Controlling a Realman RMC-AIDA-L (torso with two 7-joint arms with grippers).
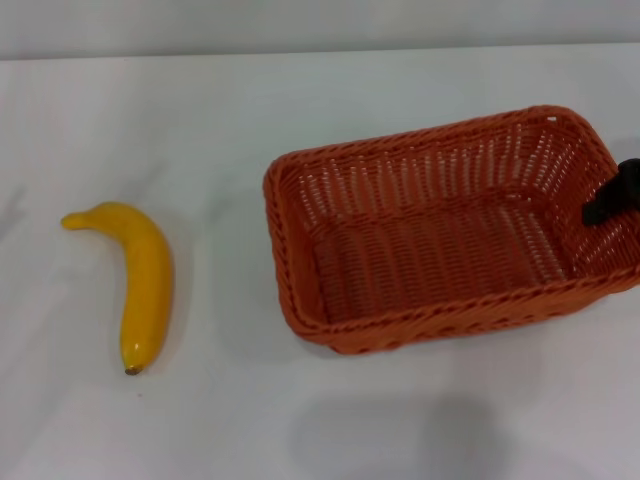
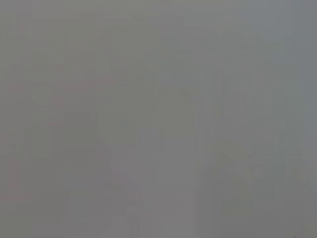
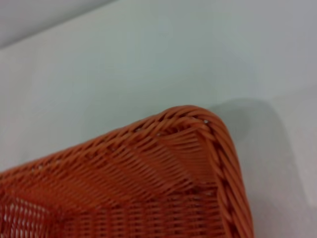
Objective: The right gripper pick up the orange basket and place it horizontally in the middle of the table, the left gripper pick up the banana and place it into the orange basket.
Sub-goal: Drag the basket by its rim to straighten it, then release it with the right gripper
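The orange basket (image 1: 440,235) stands right of the table's middle in the head view, long side across. A soft shadow lies apart from it on the white table (image 1: 300,110), nearer me. My right gripper (image 1: 612,200) shows as a black finger inside the basket's right wall, clamped on that wall. The right wrist view has one braided corner of the basket (image 3: 198,129) on the table. At the left the yellow banana (image 1: 140,280) lies flat, stem away from me. My left gripper is out of view.
Bare white table (image 1: 230,420) spreads between the banana and the basket and in front of both. A pale wall runs along the table's far edge. The left wrist view is uniform grey.
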